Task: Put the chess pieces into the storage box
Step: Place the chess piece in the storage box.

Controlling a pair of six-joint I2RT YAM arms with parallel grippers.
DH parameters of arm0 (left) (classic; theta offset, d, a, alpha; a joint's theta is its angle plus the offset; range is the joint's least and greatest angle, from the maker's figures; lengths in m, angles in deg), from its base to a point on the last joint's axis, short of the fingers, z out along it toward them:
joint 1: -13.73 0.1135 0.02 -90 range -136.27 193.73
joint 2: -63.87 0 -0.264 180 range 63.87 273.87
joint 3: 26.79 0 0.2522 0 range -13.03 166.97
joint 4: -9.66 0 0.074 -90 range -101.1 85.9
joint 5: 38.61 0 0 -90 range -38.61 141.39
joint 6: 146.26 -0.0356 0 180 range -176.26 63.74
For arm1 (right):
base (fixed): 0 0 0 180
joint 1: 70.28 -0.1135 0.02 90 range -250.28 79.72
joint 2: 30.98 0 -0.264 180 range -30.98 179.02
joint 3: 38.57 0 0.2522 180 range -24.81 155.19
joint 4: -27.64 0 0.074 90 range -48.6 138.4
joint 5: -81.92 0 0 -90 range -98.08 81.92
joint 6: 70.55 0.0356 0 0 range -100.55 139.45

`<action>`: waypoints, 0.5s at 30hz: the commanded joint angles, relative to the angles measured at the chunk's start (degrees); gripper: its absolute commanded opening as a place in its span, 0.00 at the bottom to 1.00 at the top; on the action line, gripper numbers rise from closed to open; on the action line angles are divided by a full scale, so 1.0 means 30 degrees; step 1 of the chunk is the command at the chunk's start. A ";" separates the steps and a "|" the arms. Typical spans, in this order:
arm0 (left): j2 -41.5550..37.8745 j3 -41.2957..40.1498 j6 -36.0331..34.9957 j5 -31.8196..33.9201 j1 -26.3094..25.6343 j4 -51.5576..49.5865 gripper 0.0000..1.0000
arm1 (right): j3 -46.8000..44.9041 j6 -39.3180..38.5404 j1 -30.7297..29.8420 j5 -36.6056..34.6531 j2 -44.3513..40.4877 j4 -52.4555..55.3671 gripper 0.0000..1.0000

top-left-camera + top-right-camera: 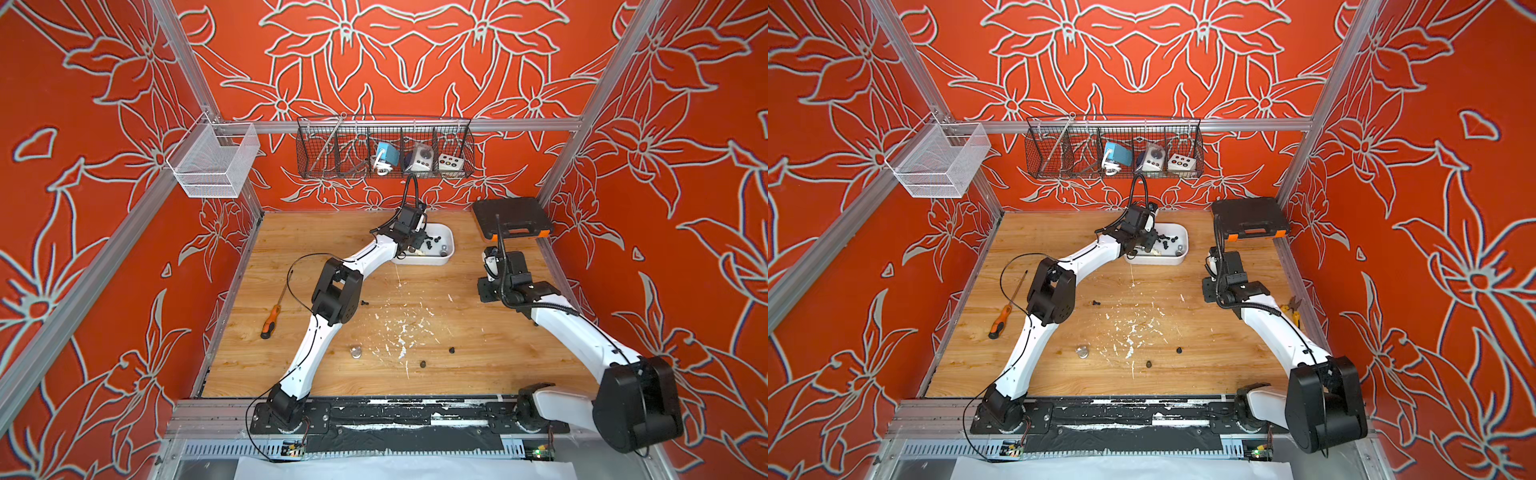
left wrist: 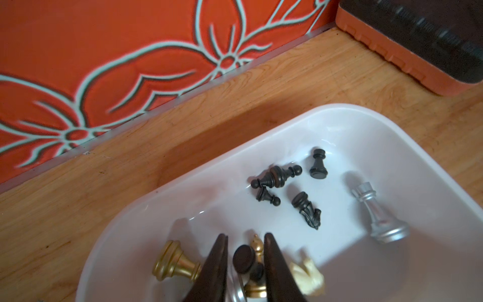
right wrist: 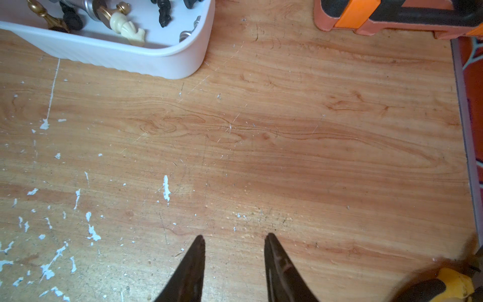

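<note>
Storage box: far middle of the table, well apart from the black case. Already inside, per the left wrist view: black pawns, black rook, black knight, silver piece on its side, gold piece, cream knight.

Left gripper: over the box's left end, fingers apart. A small black piece sits between them, and a gap on one side shows a gold bishop below. It looks let go. Whether it touches the other finger, cannot tell.

Not yet boxed: loose silver piece, a black piece right of centre, a second black piece near it, a third black piece just beside the left arm's elbow.

Right gripper: fingers apart, empty, over bare wood.

Judgement: all the loose pieces lie back toward the robot from both grippers. The pair right of centre suits the right arm, which is free. The loose silver piece's axis is too small to read.
</note>
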 commanded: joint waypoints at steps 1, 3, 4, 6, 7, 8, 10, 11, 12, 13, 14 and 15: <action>0.0488 0.0327 -0.0370 -0.0468 0.0112 0.1199 0.32 | 0.0524 0.0190 0.0077 0.0276 -0.0432 0.0597 0.40; 0.0528 0.0287 -0.0356 -0.0534 0.0098 0.1327 0.35 | 0.0519 0.0188 0.0058 0.0284 -0.0490 0.0757 0.40; 0.0496 0.0288 -0.0319 -0.0534 0.0123 0.1329 0.37 | 0.0520 0.0239 0.0067 0.0275 -0.0521 0.0845 0.40; 0.0437 0.0259 -0.0283 -0.0585 0.0142 0.1299 0.38 | 0.0512 0.0347 0.0066 0.0289 -0.0601 0.0962 0.40; 0.0380 0.0201 -0.0254 -0.0593 0.0125 0.1299 0.38 | 0.0515 0.0372 0.0080 0.0308 -0.0657 0.0991 0.40; 0.0302 0.0157 -0.0226 -0.0607 0.0134 0.1328 0.38 | 0.0519 0.0444 0.0079 0.0316 -0.0680 0.1031 0.40; 0.0117 -0.0005 -0.0194 -0.0650 0.0141 0.1401 0.39 | 0.0542 0.0536 0.0069 0.0347 -0.0698 0.1083 0.41; 0.0015 -0.0114 -0.0172 -0.0637 0.0134 0.1442 0.39 | 0.0541 0.0553 0.0078 0.0372 -0.0694 0.1125 0.40; -0.0078 -0.0191 -0.0170 -0.0651 0.0142 0.1488 0.39 | 0.0585 0.0607 0.0077 0.0398 -0.0681 0.1186 0.41; -0.0219 -0.0307 -0.0165 -0.0651 0.0127 0.1526 0.39 | 0.0627 0.0651 0.0075 0.0429 -0.0632 0.1245 0.41; -0.0291 -0.0371 -0.0139 -0.0651 0.0141 0.1551 0.39 | 0.0685 0.0671 0.0077 0.0434 -0.0590 0.1351 0.41; -0.0400 -0.0424 -0.0114 -0.0702 0.0127 0.1563 0.39 | 0.0792 0.0683 0.0064 0.0431 -0.0567 0.1461 0.41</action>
